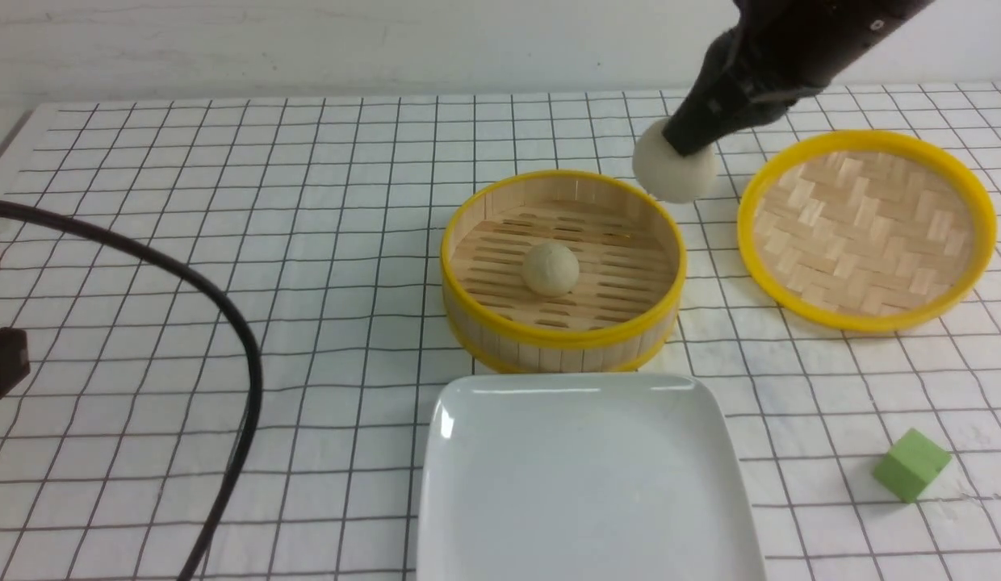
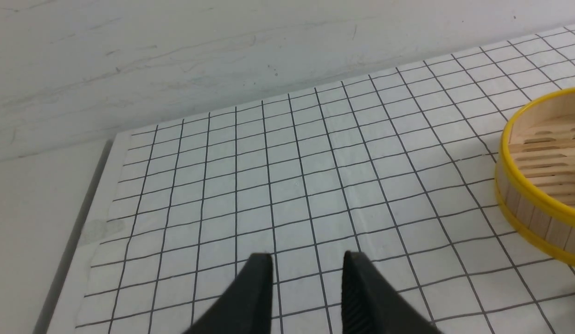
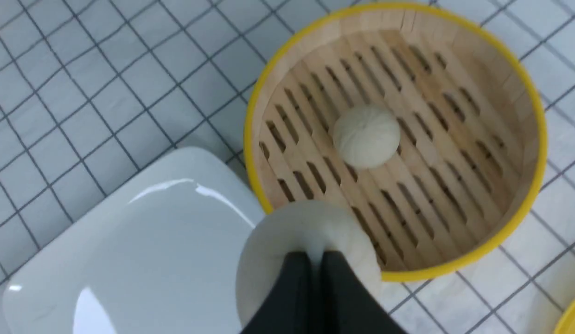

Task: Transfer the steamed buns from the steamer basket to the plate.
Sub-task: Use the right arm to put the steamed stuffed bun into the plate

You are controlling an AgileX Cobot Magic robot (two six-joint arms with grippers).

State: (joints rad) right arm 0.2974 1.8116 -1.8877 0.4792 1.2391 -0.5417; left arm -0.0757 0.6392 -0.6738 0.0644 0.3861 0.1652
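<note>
Empty plate (image 1: 589, 484) waits up front; right gripper (image 1: 684, 149) pinches one bun (image 1: 674, 176) above the basket (image 1: 561, 339) far rim, other bun (image 1: 550, 269) inside. Left gripper (image 2: 308, 260) hangs parted, empty. Next: carry forward, lower onto plate, release.

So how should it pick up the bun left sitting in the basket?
Probably from straight above, pinching the bun across its rounded top. It sits mid-floor in the steamer basket, whose upright walls ring it and block any sideways approach.
</note>
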